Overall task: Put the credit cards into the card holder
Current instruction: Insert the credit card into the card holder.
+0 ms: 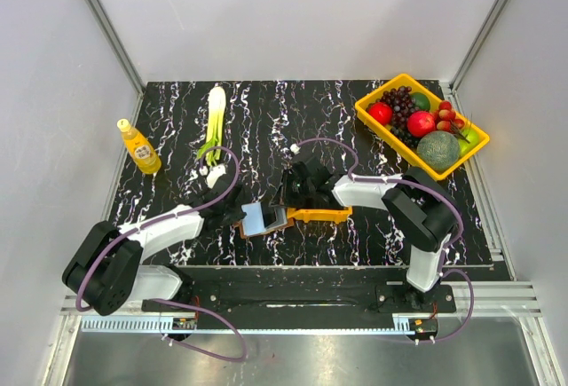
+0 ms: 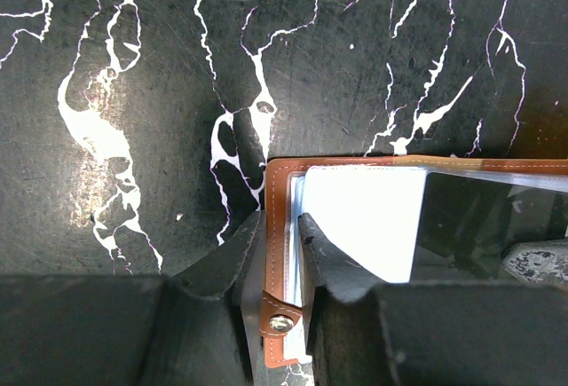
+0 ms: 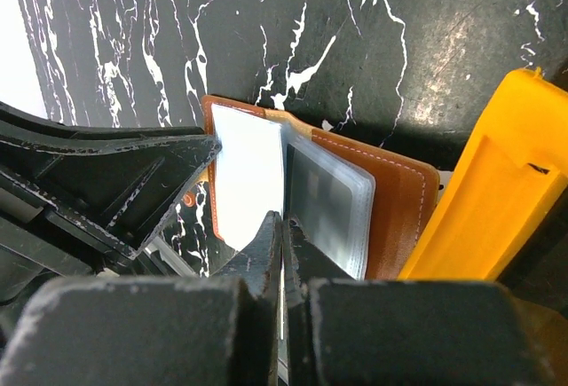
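The left pincer [image 2: 282, 219] is clamped on the brown edge of the card holder [image 2: 277, 186], which lies open mid-table [image 2: 133, 93]. The right pincer [image 3: 282, 222], fingers together, meets the pale credit card [image 3: 248, 169] inside. The orange bin [image 3: 497, 182] sits at the holder's 3 o'clock.

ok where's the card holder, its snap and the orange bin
card holder [image 2: 278, 193], left wrist view, stitched brown edge
snap [image 2: 281, 322], left wrist view, metal centre
orange bin [image 3: 497, 200], right wrist view, outer wall
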You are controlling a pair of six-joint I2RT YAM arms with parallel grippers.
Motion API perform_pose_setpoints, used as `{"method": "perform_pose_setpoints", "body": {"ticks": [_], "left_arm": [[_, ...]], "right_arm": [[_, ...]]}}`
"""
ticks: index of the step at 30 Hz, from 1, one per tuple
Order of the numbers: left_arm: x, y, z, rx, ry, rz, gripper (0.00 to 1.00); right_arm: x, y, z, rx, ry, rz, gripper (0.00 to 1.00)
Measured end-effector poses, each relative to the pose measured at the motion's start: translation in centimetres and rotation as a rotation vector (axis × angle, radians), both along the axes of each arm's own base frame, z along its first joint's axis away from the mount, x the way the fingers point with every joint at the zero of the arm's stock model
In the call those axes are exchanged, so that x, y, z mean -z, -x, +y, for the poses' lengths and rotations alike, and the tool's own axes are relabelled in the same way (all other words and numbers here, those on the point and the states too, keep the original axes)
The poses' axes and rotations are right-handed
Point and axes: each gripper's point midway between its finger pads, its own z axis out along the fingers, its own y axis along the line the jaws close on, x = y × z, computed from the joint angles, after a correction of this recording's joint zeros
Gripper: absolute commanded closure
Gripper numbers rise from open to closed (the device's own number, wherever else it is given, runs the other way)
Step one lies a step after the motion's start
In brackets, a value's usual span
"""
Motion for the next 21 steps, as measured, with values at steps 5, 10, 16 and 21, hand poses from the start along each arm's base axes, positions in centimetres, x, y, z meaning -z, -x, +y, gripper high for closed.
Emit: {"method": "perform_pose_setpoints", "body": {"ticks": [5,10,16,21], "left_arm": [[0.00,0.03,-0.02,0.001,0.001,0.001,0.78],[0.01,0.04,-0.01,0.001,0.001,0.001,0.78],[0.01,0.04,-0.01,0.001,0.001,0.001,0.79],[0.01,0.04,-0.01,0.001,0.001,0.001,0.79]], "right_arm": [[0.11,-0.07,0.23,0.008,-0.021,0.002,1.00],[0.66,0.33,0.10,0.009,-0.034,0.011,1.00],[0.76,0.69,0.24,-0.002,-0.044,0.010,1.00],[0.95,0.84,0.38,-0.002,-0.041,0.004,1.00]]}}
